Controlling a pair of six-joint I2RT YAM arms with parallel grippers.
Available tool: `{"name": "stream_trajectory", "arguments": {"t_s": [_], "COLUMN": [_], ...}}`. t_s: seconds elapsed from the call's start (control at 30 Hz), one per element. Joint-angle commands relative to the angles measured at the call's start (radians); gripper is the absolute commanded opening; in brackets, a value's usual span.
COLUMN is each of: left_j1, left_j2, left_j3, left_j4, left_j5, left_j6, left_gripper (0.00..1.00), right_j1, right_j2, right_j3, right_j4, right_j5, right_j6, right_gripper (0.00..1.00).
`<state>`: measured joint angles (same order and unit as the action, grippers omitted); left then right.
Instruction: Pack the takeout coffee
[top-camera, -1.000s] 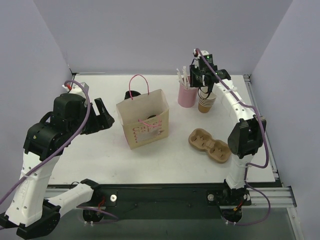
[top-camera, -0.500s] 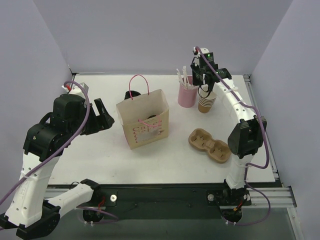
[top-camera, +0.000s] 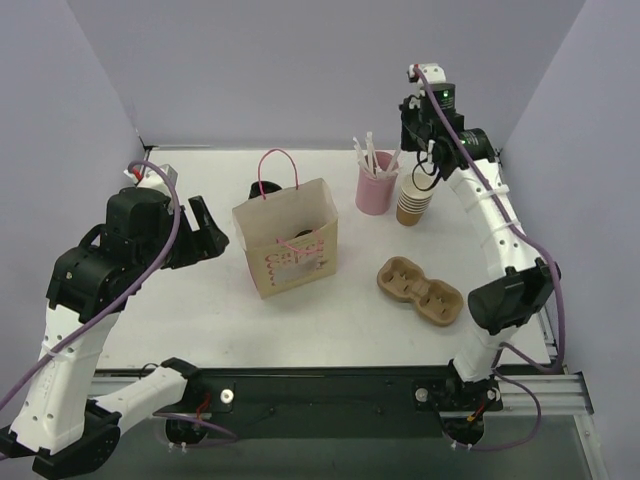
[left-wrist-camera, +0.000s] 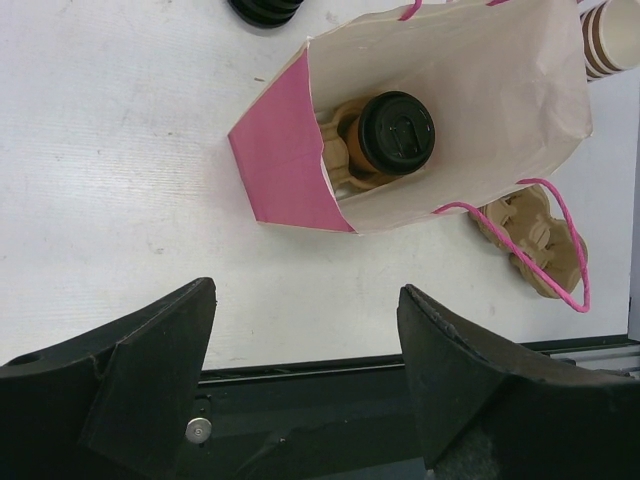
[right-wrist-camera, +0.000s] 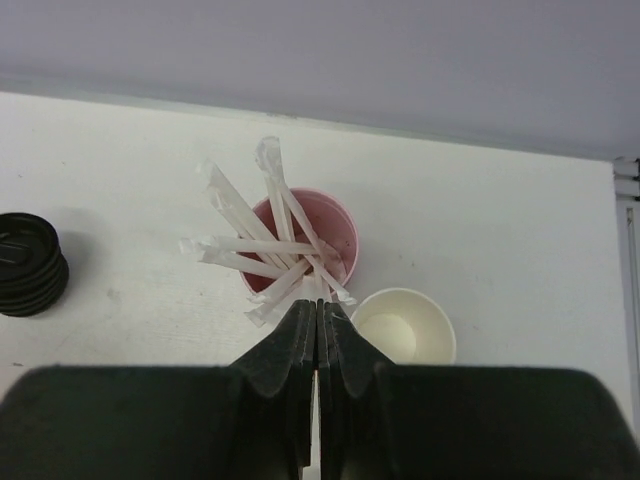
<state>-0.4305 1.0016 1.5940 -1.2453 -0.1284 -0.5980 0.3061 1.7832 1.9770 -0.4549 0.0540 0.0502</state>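
The takeout coffee, a tan cup with a black lid, stands inside the open paper bag in a cardboard carrier. In the top view the bag hides it. My left gripper is open and empty, held above the table left of the bag. My right gripper is shut on a thin white wrapped straw, held high above the pink cup of straws. In the top view it is at the back right.
A stack of lidless paper cups stands right of the pink cup. A stack of black lids sits behind the bag. A brown moulded cup carrier lies at the right front. The bag has pink handles.
My right gripper has risen up and to the right from the pink straw cup, and has closed. The left arm and the bag have not moved.
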Motion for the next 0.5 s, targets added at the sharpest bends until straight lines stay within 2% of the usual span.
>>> {"name": "stream_trajectory", "arguments": {"t_s": [0.0,0.2,0.33,0.47], "left_j1": [0.004,0.004,0.004,0.004], "left_j2": [-0.004,-0.015,-0.023,-0.040], "left_j3": [0.001,-0.006,0.003,-0.003], "left_j4": [0.058,0.098,0.103,0.106], "left_j5": [-0.022,-0.025,-0.042,-0.056], "left_j6": [0.027,0.038,0.056,0.061], "left_gripper": [0.83,0.83,0.83,0.83], "right_j1": [0.063,0.212,0.406,0.550], "right_j2": [-0.158,-0.257,-0.300,-0.335], "right_j3": [0.086,0.173,0.232,0.226], "right_j4": [-0.019,-0.027,-0.033,-0.030], "right_j5": [0.072,0.159,0.242,0.265], "right_j6": [-0.036,-0.118,-0.180,-0.174], "right_gripper": [0.00,0.00,0.00,0.00]}}
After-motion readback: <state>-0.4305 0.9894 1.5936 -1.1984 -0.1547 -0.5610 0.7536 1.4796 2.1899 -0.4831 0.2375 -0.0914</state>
